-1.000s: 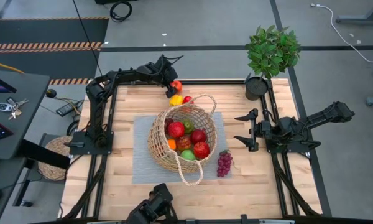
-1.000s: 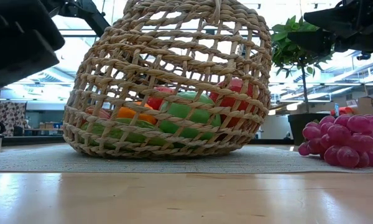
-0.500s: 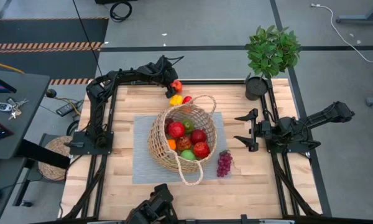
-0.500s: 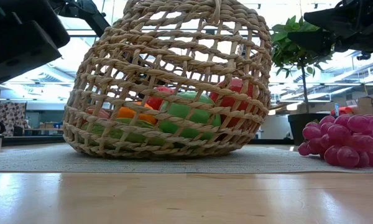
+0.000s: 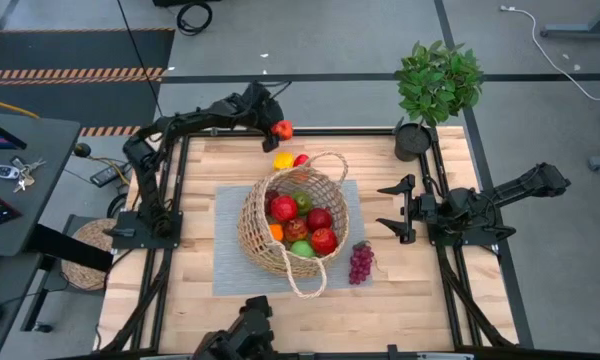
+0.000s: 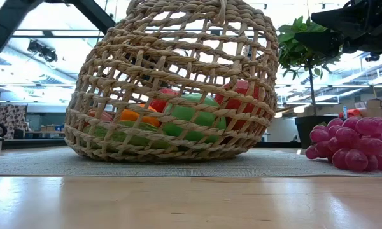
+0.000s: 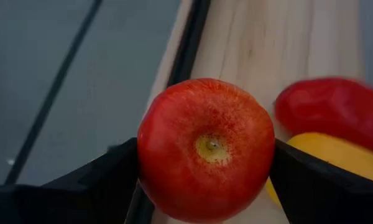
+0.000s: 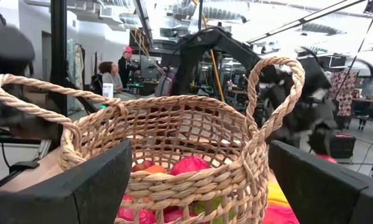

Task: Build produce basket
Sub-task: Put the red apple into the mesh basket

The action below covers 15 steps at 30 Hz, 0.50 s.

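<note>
The wicker basket [image 5: 292, 222] stands on a grey mat [image 5: 230, 255] in the middle of the table. It holds several fruits, among them red apples and a green one [image 6: 191, 117]. Purple grapes [image 5: 361, 262] lie on the mat's right edge. A yellow lemon [image 5: 283, 160] and a red piece [image 5: 301, 159] lie on the wood just behind the basket. My left gripper [image 5: 278, 128] hangs over the table's far edge, shut on a red apple [image 7: 205, 149]. My right gripper [image 5: 395, 208] waits open at the table's right, facing the basket [image 8: 174, 155]. My left gripper pinches the red apple between its two fingers, one finger [image 7: 112, 177] on each of its opposite sides [image 7: 146, 155]. The fingers slant down from the far left. The apple is lifted clear of the table, and its stem dimple [image 7: 210, 145] faces the wrist camera.
A potted green plant [image 5: 435, 85] stands at the table's far right corner. A flat round woven mat [image 5: 85, 255] lies off the table on the left. The basket's looped handle [image 5: 305, 280] lies over its near rim. Bare wood shows left and near of the grey mat.
My left gripper has risen with the red apple, a little toward the far edge. The apple, which was down beside the lemon, is now lifted clear of the table. The lemon and the red piece have stayed where they were.
</note>
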{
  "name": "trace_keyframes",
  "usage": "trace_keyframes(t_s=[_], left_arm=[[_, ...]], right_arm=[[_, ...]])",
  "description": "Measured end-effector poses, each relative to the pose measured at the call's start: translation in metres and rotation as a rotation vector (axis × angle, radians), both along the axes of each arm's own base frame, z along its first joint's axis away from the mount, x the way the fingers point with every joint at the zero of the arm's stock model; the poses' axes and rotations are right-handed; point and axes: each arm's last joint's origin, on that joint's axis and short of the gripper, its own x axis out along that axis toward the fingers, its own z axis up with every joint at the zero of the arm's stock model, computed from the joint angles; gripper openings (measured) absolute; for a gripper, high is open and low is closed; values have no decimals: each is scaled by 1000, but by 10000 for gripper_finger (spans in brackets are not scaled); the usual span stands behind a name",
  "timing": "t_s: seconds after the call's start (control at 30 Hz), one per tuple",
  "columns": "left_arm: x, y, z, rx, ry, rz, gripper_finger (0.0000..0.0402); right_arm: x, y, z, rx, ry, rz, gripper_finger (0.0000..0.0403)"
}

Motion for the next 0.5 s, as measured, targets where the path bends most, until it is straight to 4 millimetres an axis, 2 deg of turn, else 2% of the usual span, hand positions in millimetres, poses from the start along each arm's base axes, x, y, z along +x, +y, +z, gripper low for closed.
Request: trace_keyframes(t_s=[0.23,0.5], left_arm=[[-12,-23,66,101,-147,-50,323],[-20,-66,129,181,-340,-161,324]], right_arm=[[0,0,0,0,1,0,380],[0,0,0,0,0,0,380]])
